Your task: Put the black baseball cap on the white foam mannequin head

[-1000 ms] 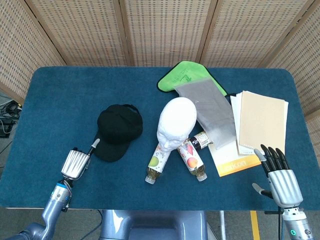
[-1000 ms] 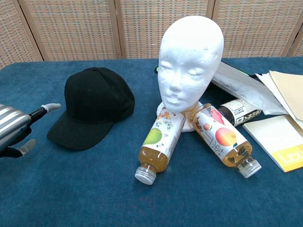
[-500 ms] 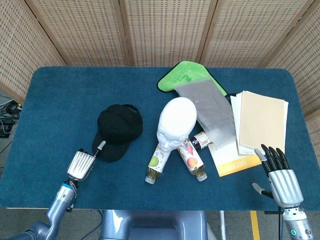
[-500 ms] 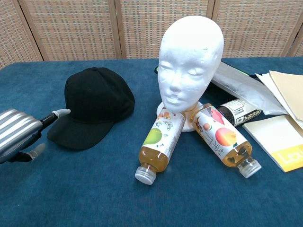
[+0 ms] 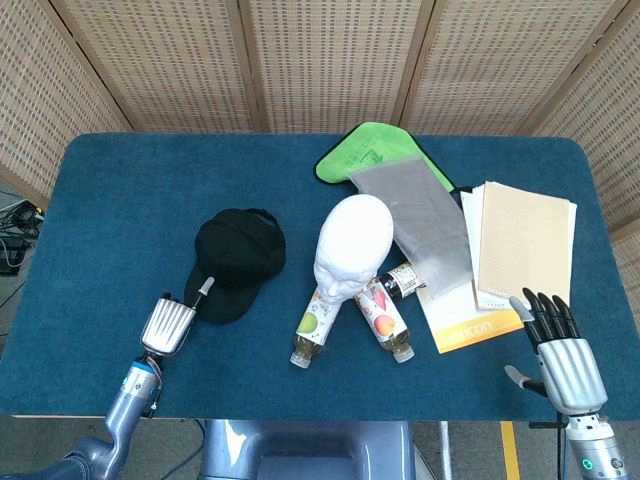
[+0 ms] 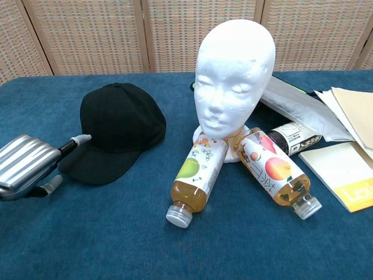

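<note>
The black baseball cap (image 5: 238, 262) (image 6: 116, 131) lies flat on the blue table, left of centre, brim toward the front edge. The white foam mannequin head (image 5: 350, 245) (image 6: 233, 73) stands upright just right of it, bare. My left hand (image 5: 172, 322) (image 6: 30, 166) sits low at the brim's front left corner, holding nothing, with one fingertip (image 6: 81, 139) at the brim's edge; contact is unclear. My right hand (image 5: 556, 350) rests open at the front right, fingers spread, far from the cap.
Two juice bottles (image 6: 195, 178) (image 6: 274, 169) and a dark bottle (image 6: 294, 137) lie at the mannequin's base. A green cloth (image 5: 375, 155), a grey bag (image 5: 425, 225), and papers (image 5: 520, 245) with a booklet (image 5: 470, 320) fill the right side.
My left hand has slid right and forward toward the cap, bringing its extended fingertip up to the brim. The cap, mannequin and right hand have not moved.
</note>
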